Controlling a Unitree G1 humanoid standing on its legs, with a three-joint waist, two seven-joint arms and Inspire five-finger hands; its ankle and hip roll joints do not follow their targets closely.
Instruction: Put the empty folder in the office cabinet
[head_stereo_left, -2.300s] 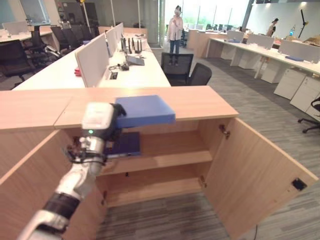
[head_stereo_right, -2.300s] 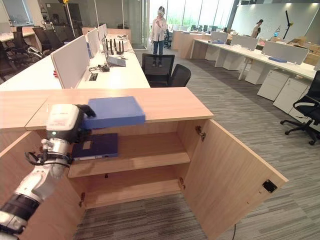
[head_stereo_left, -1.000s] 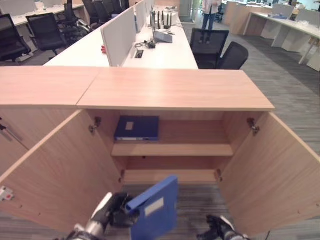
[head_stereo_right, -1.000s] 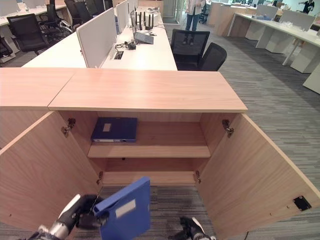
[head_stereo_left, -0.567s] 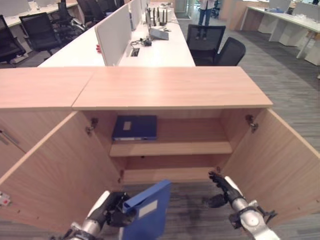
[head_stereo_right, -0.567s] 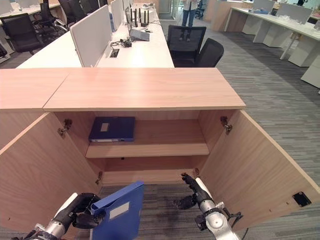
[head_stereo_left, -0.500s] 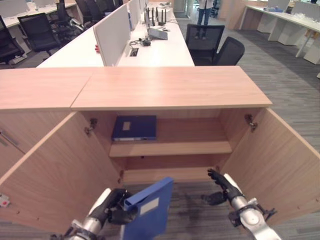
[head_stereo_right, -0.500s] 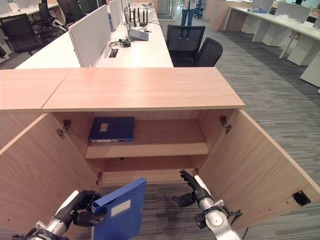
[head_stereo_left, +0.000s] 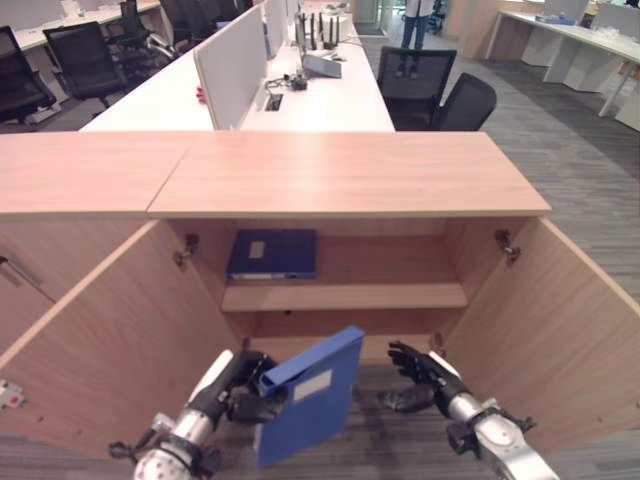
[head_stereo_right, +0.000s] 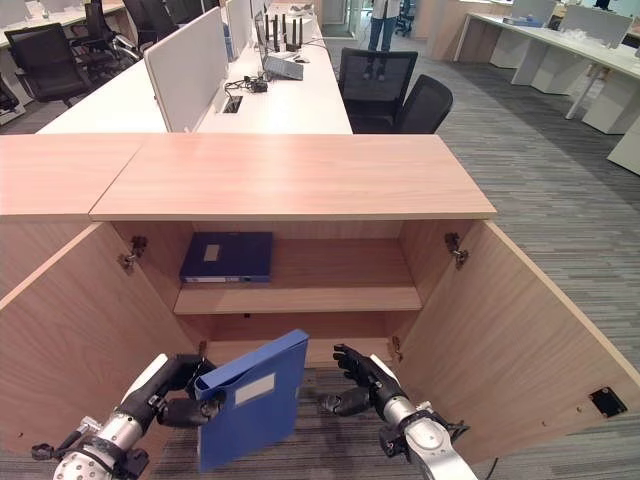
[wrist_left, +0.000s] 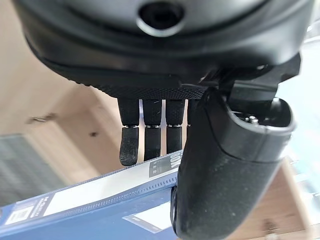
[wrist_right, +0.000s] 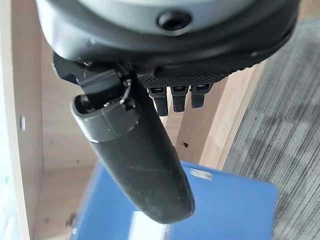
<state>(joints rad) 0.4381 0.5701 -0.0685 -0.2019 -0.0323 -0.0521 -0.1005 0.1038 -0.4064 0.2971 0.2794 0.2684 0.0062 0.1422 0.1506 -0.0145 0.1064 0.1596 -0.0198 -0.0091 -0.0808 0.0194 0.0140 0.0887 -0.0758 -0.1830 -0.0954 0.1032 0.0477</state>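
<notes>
Low before the open office cabinet (head_stereo_right: 300, 205), my left hand (head_stereo_right: 165, 392) gripped the blue folder (head_stereo_right: 250, 400) by its spine, fingers and thumb curled round it; the folder stood upright, tilted, in front of the bottom shelf (head_stereo_right: 300, 352); my right hand (head_stereo_right: 362, 385) hovered just beside it with fingers loosely spread, holding nothing; another blue folder (head_stereo_right: 227, 257) lay flat on the upper shelf (head_stereo_right: 330, 290).

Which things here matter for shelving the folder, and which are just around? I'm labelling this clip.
Belongs to the job:
blue lever-arch folder with a white label, held upright
left hand, gripping its spine
right hand, open beside it
open light-wood office cabinet

Just lying about:
dark blue folder flat on the upper shelf
black office chairs
white desks
</notes>
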